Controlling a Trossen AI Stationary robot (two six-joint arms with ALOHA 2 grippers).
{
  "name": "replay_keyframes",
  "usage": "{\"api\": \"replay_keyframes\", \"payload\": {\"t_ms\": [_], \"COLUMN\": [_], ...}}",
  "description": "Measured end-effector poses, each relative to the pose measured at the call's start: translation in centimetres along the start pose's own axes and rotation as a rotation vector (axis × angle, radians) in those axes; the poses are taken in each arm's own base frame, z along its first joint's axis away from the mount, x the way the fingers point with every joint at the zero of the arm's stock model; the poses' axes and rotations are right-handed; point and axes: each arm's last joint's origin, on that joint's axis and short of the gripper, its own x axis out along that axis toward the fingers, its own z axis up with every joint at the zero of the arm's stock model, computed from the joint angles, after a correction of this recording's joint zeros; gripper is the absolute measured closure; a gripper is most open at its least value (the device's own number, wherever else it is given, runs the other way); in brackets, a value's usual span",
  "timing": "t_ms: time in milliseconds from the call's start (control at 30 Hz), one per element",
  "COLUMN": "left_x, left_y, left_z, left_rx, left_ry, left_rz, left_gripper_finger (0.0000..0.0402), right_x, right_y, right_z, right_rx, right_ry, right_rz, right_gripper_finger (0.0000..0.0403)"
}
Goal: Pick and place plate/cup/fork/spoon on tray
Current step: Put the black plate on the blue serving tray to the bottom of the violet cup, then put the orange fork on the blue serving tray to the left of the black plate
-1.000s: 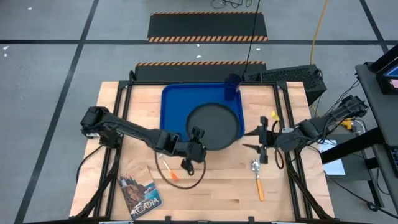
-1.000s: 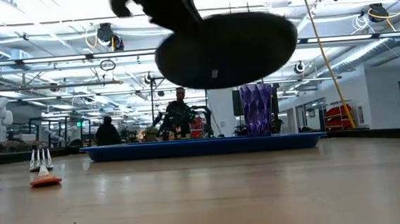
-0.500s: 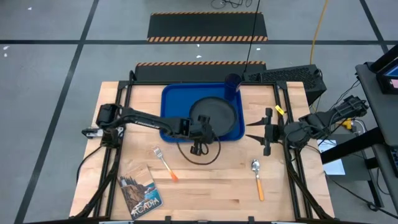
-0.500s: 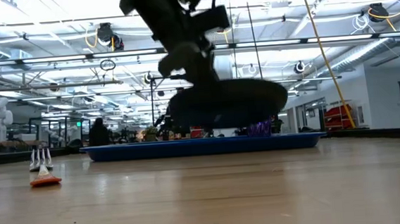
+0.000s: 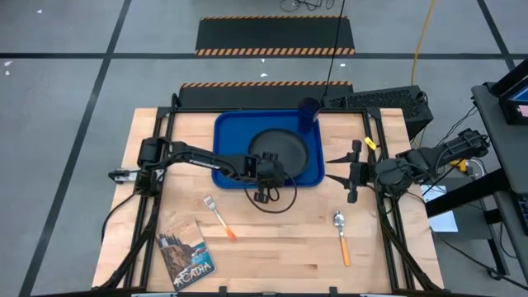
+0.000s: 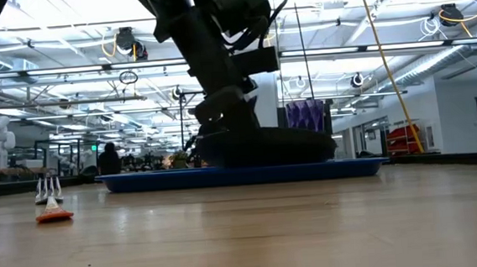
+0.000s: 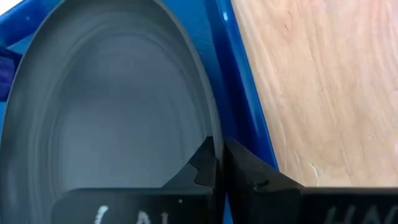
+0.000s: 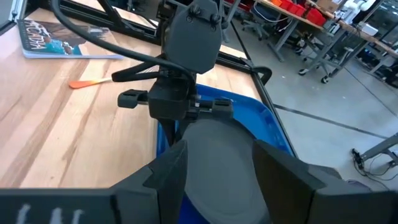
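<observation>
The black plate (image 5: 285, 148) lies low in the blue tray (image 5: 227, 132), its underside down at the tray's rim in the low view (image 6: 286, 145). My left gripper (image 5: 269, 172) is shut on the plate at its near-left side. The purple cup (image 5: 307, 110) stands in the tray's far right corner. The fork (image 5: 219, 216) and the spoon (image 5: 341, 238) lie flat on the wooden table near the front. My right gripper (image 5: 332, 170) is open and empty, level, just right of the tray, its fingers pointing at the tray. My left gripper pinches the plate's raised rim (image 7: 214, 134) at its near-left side, one finger (image 7: 200, 167) inside the plate and one (image 7: 249, 174) outside. The fingers come from the table's left, slanting down. The plate sits about level, low in the tray, beside the tray's near rim (image 7: 239, 99).
A picture booklet (image 5: 186, 256) lies at the table's near left corner. The left arm's cable (image 5: 276, 200) loops over the table in front of the tray. Bare wood lies between the fork and the spoon.
My left gripper has carried the plate toward the table's far edge and down, from high above the tray's near rim to low inside the tray, staying shut on the rim. My right gripper has shifted a little toward the far edge.
</observation>
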Motion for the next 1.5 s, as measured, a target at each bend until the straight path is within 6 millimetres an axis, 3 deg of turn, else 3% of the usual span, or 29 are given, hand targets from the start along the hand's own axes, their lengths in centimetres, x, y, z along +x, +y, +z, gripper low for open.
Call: {"api": "replay_keyframes", "payload": {"t_ms": [233, 600, 933, 1000, 1167, 1333, 1500], "left_x": [0.2, 0.4, 0.3, -0.4, -4.5, -8.8, -11.1], "left_y": [0.2, 1.6, 1.6, 1.4, 0.7, -0.4, -4.1], "left_z": [0.3, -0.2, -0.2, 0.1, 1.2, 1.8, 2.1], "left_rx": [-0.004, -0.121, -0.170, -0.194, -0.269, -0.485, -0.639], "left_ry": [-0.033, -0.031, -0.045, -0.055, -0.119, -0.163, -0.131], "left_rz": [0.012, 0.020, -0.021, -0.024, -0.037, -0.072, -0.109], "left_gripper_finger": [0.0359, 0.0356, 0.0355, 0.0355, 0.0355, 0.0355, 0.0355], "right_x": [0.0, 0.0, 0.7, 0.7, 0.7, 0.7, 0.7], "right_y": [0.0, 0.0, 0.6, 0.6, 0.6, 0.5, 0.5], "right_z": [0.0, -0.1, -1.3, -1.2, -1.1, -0.8, -0.6], "right_rx": [0.016, 0.021, -0.009, -0.008, -0.018, -0.008, -0.019], "right_ry": [0.001, 0.009, 0.033, 0.028, 0.019, -0.014, -0.026], "right_rz": [0.001, 0.002, 0.004, 0.003, 0.001, -0.002, -0.004], "right_gripper_finger": [0.0227, 0.0227, 0.0227, 0.0227, 0.0227, 0.0227, 0.0227]}}
